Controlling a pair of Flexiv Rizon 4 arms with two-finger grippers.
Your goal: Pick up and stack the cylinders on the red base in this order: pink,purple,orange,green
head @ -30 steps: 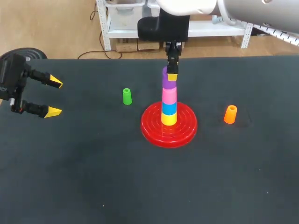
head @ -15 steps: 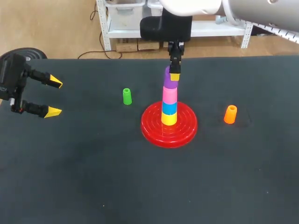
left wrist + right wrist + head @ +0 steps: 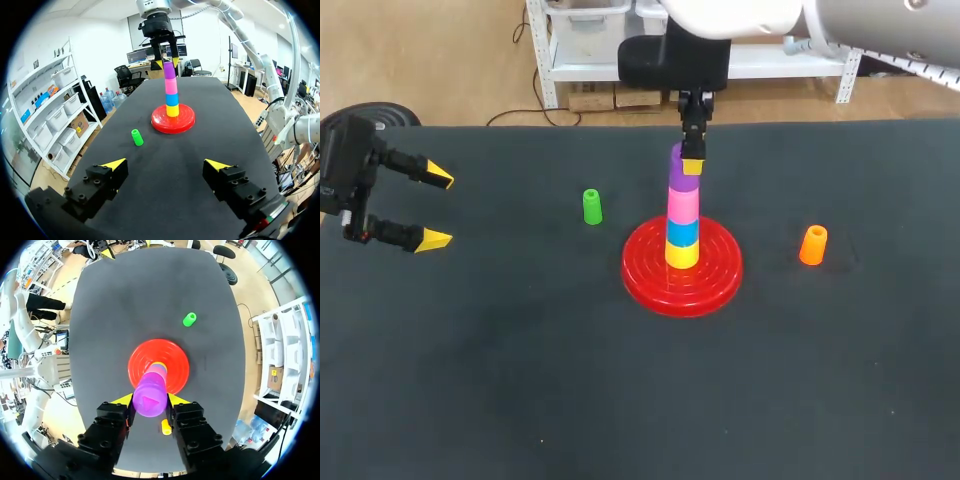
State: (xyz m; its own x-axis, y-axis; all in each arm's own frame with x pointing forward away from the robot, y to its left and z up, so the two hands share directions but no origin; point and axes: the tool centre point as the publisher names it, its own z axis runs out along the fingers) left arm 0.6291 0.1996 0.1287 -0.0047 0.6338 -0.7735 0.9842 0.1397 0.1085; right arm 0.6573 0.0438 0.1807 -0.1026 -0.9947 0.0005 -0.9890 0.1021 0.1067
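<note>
On the red base (image 3: 712,280) stands a stack: yellow at the bottom, then blue, then pink (image 3: 682,205). The purple cylinder (image 3: 677,172) sits at the top of that stack, leaning slightly to the left, with my right gripper (image 3: 684,162) shut on it from above. The right wrist view shows the purple cylinder (image 3: 150,397) pressed between both fingers over the base (image 3: 176,360). The green cylinder (image 3: 592,207) stands left of the base, the orange cylinder (image 3: 813,245) right of it. My left gripper (image 3: 438,208) hovers open and empty at the far left.
The table's far edge runs just behind the stack. A dark round disc (image 3: 375,113) lies off the back left corner. In the left wrist view the green cylinder (image 3: 136,137) stands ahead of my left gripper (image 3: 165,164), with the stack (image 3: 171,97) farther on.
My right gripper and the purple cylinder have shifted a little to the right over the stack. The left arm, green cylinder and orange cylinder have stayed put.
</note>
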